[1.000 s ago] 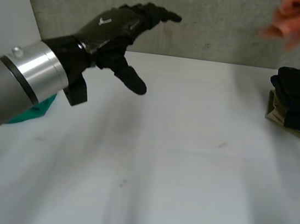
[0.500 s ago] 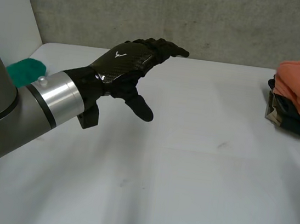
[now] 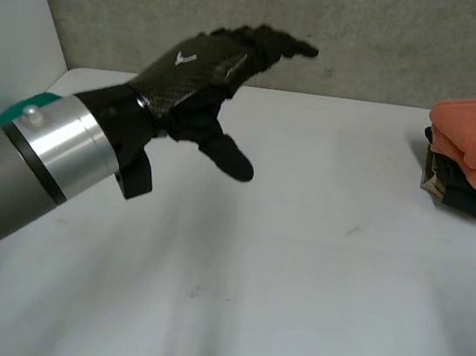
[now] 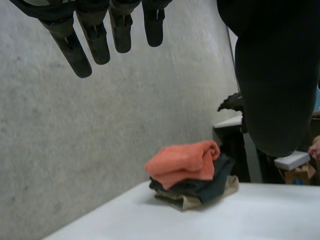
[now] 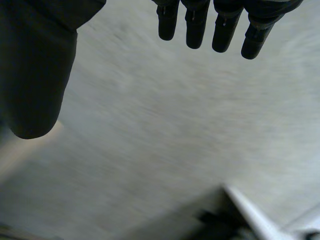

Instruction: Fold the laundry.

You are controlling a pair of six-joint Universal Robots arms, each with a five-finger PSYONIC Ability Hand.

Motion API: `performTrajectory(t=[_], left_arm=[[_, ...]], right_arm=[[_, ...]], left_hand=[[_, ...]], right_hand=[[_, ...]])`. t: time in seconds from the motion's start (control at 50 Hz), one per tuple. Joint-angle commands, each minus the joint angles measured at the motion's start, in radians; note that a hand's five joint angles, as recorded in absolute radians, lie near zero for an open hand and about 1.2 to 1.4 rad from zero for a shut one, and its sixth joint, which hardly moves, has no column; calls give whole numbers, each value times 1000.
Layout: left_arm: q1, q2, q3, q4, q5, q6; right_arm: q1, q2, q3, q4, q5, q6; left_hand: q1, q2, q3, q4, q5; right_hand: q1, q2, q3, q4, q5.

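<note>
Behind the left arm's wrist, a scrap of green cloth [image 3: 9, 113] peeks out on the white table [image 3: 297, 265]. The robot's left hand [image 3: 201, 72] hovers above the surface, fingers [image 4: 85, 42] straight, thumb spread, nothing in its grasp. Well beyond its fingertips sits a stack of folded laundry [image 3: 472, 189], an orange towel [image 4: 184, 162] on top of darker pieces. The right hand [image 5: 35, 75], seen from its own wrist, is likewise spread and empty. With the pile apparently done, the green cloth looks the likely next piece. The left hand would do best to reach down to it, pinch one edge rather than the middle, and spread it on bare table away from the stack.
</note>
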Motion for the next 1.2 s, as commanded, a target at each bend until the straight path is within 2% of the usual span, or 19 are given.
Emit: performTrajectory(t=[0.02, 0.1, 0.14, 0.16, 0.2, 0.26, 0.28, 0.32, 0.42, 0.5, 0.56, 0.68, 0.82, 0.86, 0.9, 0.92, 0.98, 1.08, 1.2], left_arm=[[-26, 35, 107, 45, -84, -63], [-21, 55, 199, 18, -208, -69], [-4, 58, 241, -7, -272, -62], [22, 58, 277, -44, -344, -42], [56, 53, 313, -91, -414, -7], [149, 29, 362, -225, -526, 119], [171, 18, 370, -248, -535, 153], [247, -24, 367, -330, -541, 279], [413, -152, 286, -345, -518, 536], [510, -311, 227, -247, -468, 658], [560, -455, 221, -110, -402, 687], [605, -719, 306, 161, -253, 636], [602, -901, 462, 137, -271, 632], [602, -942, 515, 96, -280, 650], [603, -947, 540, 71, -290, 661], [603, -932, 545, 51, -305, 664], [597, -861, 513, 56, -337, 653], [527, -627, 375, 212, -437, 467], [406, -395, 244, 312, -432, 317]], right_arm=[[61, -90, -43, -325, 133, -146], [164, -205, 80, -589, 54, -104], [235, -265, 178, -710, -60, -39], [258, -282, 212, -737, -104, -11], [322, -326, 308, -766, -240, 78], [393, -358, 396, -751, -353, 172], [448, -369, 448, -716, -411, 225], [486, -372, 490, -665, -437, 256], [623, -322, 559, -353, -427, 258], [689, -242, 583, -185, -366, 184], [732, -184, 614, -191, -297, 106], [753, -136, 672, -289, -240, 49], [735, -156, 721, -367, -234, 49], [723, -159, 728, -375, -232, 49], [706, -164, 731, -380, -232, 48], [701, -165, 731, -381, -232, 48], [694, -167, 732, -384, -232, 48], [689, -188, 737, -389, -227, 55], [691, -199, 741, -407, -201, 68]], left_hand=[[-13, -31, -38, -28, -50], [-13, -31, -38, -28, -50], [-13, -31, -38, -28, -50], [-13, -31, -38, -28, -50], [-13, -31, -38, -28, -50], [-13, -31, -38, -28, -50], [-13, -31, -38, -28, -50], [-13, -31, -38, -28, -50], [-13, -31, -38, -28, -50], [-13, -31, -38, -28, -50], [-13, -31, -38, -28, -50], [-13, -31, -38, -28, -50], [-13, -31, -38, -28, -50], [236, 218, 210, 221, 199], [701, 683, 676, 687, 665], [1204, 1186, 1178, 1189, 1167], [1209, 1191, 1183, 1194, 1172], [1209, 1191, 1183, 1194, 1172], [1209, 1191, 1183, 1194, 1172]], right_hand=[[-51, -36, -35, -37, -48], [-51, -36, -35, -37, -48], [-51, -36, -35, -37, -48], [-51, -36, -35, -37, -48], [-51, -36, -35, -37, -48], [-51, -36, -35, -37, -48], [-51, -36, -35, -37, -48], [-51, -36, -35, -37, -48], [-51, -36, -35, -37, -48], [-51, -36, -35, -37, -48], [-51, -36, -35, -37, -48], [-51, -36, -35, -37, -48], [-51, -36, -35, -37, -48], [-51, -36, -35, -37, -48], [-51, -36, -35, -37, -48], [-51, -36, -35, -37, -48], [-51, -36, -35, -37, -48], [-51, -36, -35, -37, -48], [-51, -36, -35, -37, -48]])
